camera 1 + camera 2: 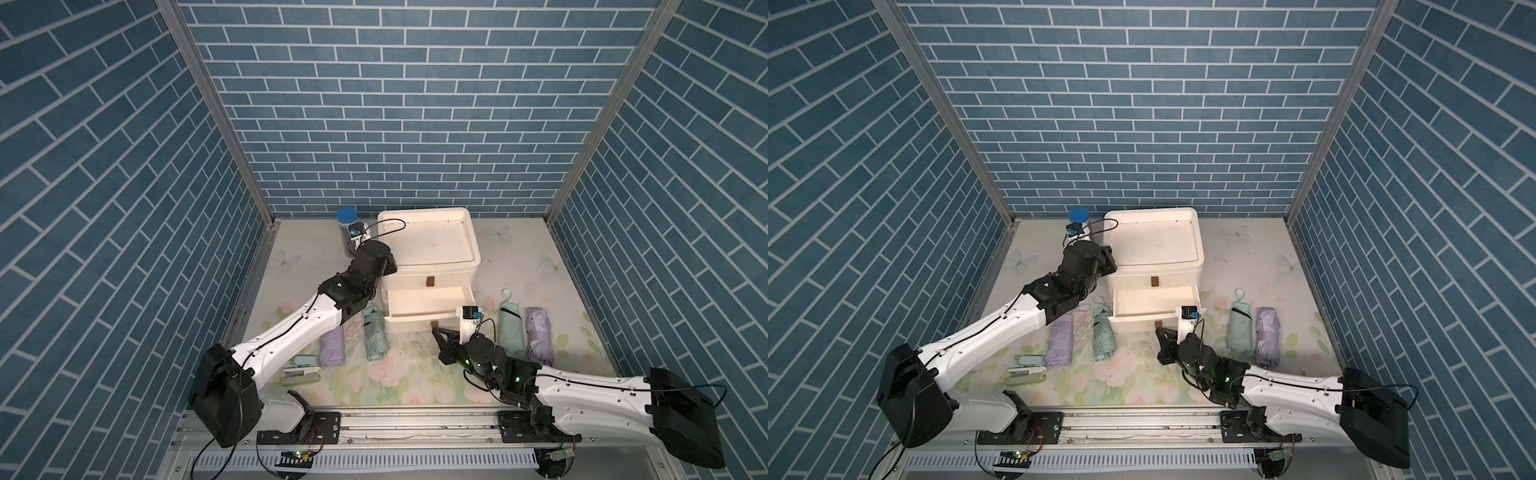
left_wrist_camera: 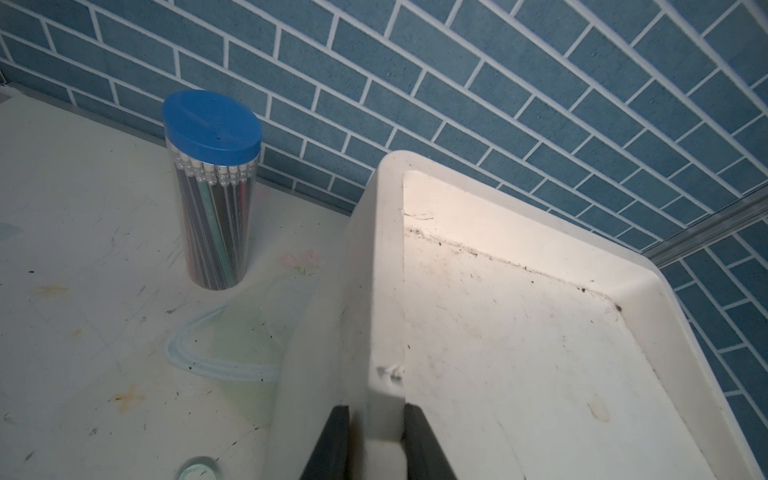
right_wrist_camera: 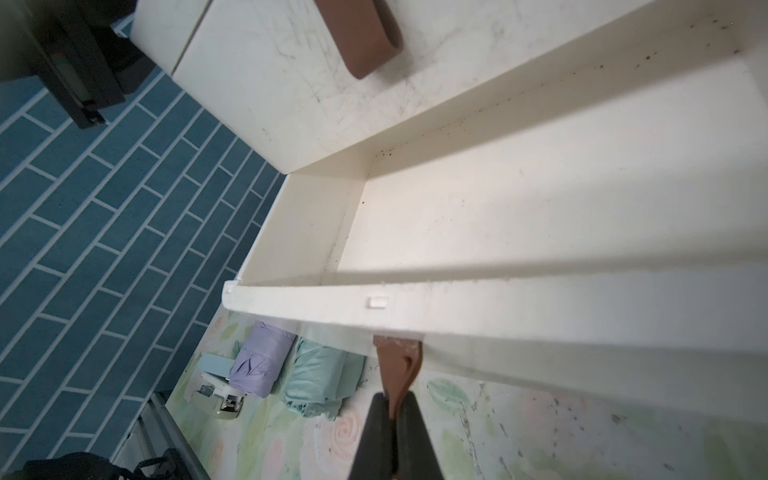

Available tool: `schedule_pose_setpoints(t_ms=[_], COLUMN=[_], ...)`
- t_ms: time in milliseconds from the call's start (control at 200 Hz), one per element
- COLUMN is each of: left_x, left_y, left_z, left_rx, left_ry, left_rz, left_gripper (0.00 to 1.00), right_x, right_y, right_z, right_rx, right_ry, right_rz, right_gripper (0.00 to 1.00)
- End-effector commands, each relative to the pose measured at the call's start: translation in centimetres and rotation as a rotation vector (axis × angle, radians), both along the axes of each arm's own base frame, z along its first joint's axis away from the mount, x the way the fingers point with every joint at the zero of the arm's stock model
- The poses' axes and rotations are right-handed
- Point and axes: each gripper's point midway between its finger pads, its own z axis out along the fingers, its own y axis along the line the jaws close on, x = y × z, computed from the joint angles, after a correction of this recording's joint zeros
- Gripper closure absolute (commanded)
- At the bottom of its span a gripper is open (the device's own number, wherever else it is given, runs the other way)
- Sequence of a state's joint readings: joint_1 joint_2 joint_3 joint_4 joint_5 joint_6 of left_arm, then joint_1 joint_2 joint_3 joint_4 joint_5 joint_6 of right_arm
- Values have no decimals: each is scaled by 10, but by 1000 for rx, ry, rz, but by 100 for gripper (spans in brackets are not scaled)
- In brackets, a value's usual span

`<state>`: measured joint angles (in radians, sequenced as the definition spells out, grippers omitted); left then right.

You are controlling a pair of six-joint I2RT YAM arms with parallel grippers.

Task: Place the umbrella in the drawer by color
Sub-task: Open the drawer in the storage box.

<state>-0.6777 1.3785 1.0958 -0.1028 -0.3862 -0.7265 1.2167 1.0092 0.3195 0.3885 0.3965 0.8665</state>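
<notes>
The left arm (image 1: 286, 330) reaches far toward the back, with its wrist bent. The left gripper (image 2: 376, 442) pinches the rim of the white box (image 2: 386, 249) between its two black fingers (image 2: 332, 444). The right arm (image 1: 582, 392) lies low and reaches in toward the middle. The right gripper (image 3: 392, 432) is squeezed tight on the brown tab (image 3: 397, 365).

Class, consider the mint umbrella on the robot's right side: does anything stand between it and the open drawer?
Only the right arm itself: the right gripper is shut on the brown tab, and its wrist sits by the front corner of the drawer nearest the mint umbrella. The drawer is bare inside.
</notes>
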Motion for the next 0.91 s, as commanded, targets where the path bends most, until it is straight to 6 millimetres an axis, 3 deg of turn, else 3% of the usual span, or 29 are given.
schedule_pose_setpoints(t_ms=[0,525,715,900], left_x=[-14,-13,-13,-13], left_y=[4,3,1,1], left_z=[-79,-86,-89,-91], left_rx=[88,89,88,90], left_ry=[232,237,241,243], left_rz=[0,3,-4,-3], left_gripper=[100,100,100,100], right_x=[-6,-34,-36,-39], right_y=[-4,0,-4,-2], right_z=[4,8,-5,2], right_rx=[-86,-158,-189,-193], right_ry=[-45,-81,-57,-77], right_rz=[-15,-14,-30,-28], right_gripper=[100,100,100,100])
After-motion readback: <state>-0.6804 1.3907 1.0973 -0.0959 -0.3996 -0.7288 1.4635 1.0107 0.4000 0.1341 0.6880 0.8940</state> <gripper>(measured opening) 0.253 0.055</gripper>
